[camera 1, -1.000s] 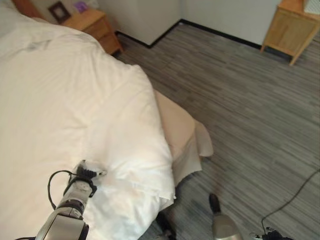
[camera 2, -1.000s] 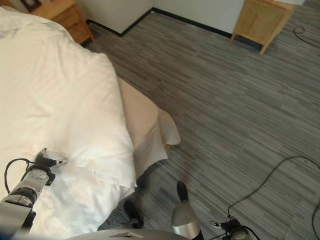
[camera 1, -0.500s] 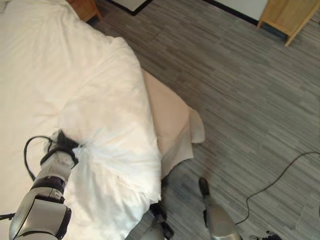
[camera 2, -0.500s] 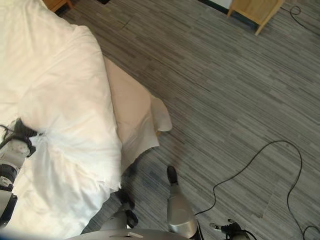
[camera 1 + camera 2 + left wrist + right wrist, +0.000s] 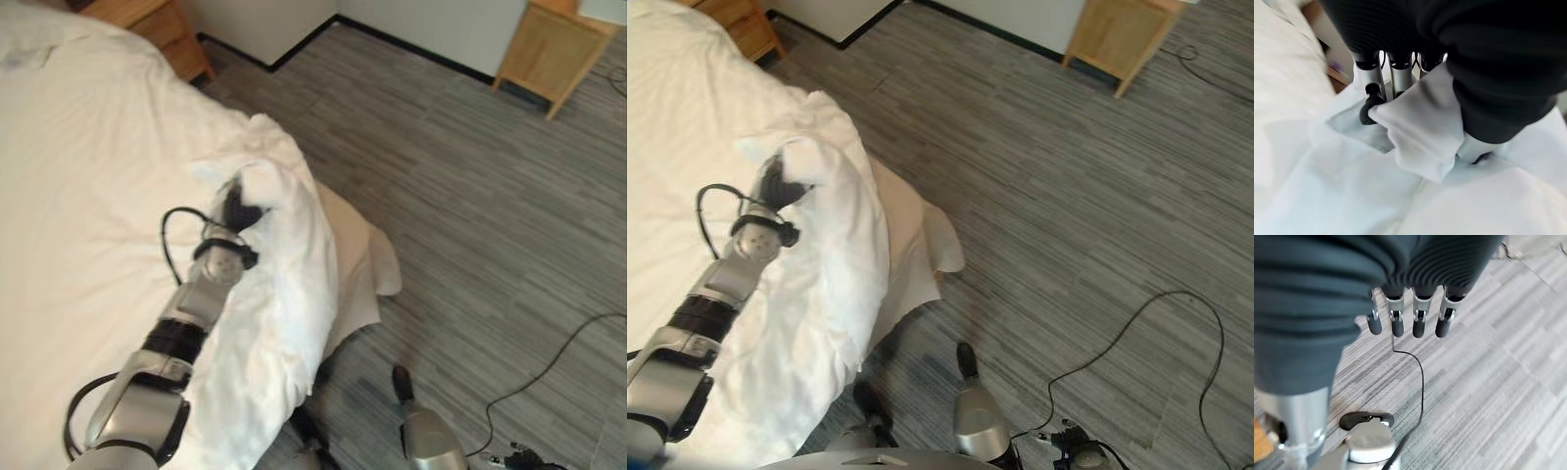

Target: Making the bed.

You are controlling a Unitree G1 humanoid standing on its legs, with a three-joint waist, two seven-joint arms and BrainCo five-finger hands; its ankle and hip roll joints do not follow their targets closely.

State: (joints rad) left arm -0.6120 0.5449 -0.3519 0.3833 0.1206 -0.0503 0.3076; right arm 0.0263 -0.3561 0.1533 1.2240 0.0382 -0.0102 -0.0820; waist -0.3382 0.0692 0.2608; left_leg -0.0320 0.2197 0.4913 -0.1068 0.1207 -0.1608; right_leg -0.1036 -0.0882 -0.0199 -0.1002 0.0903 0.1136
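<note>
Progress: the white duvet (image 5: 118, 186) covers most of the bed, but its corner by the bed's foot edge is bunched and folded back, baring the beige sheet (image 5: 358, 259); spreading that corner is left.
Left hand (image 5: 1400, 83): arm stretched over the bed, fingers curled round a duvet fold.
Right hand (image 5: 1410, 316): over the floor, fingers relaxed, holding nothing.

left arm: reaches forward and up from the lower left, silver-grey forearm extended, wrist under dark ribbed cover | left robot hand (image 5: 235, 208): fingers (image 5: 1373, 100) curled, pinching a fold of white cloth | right robot hand (image 5: 1405, 308): hangs low, fingers straight, pointing down, holding nothing
</note>
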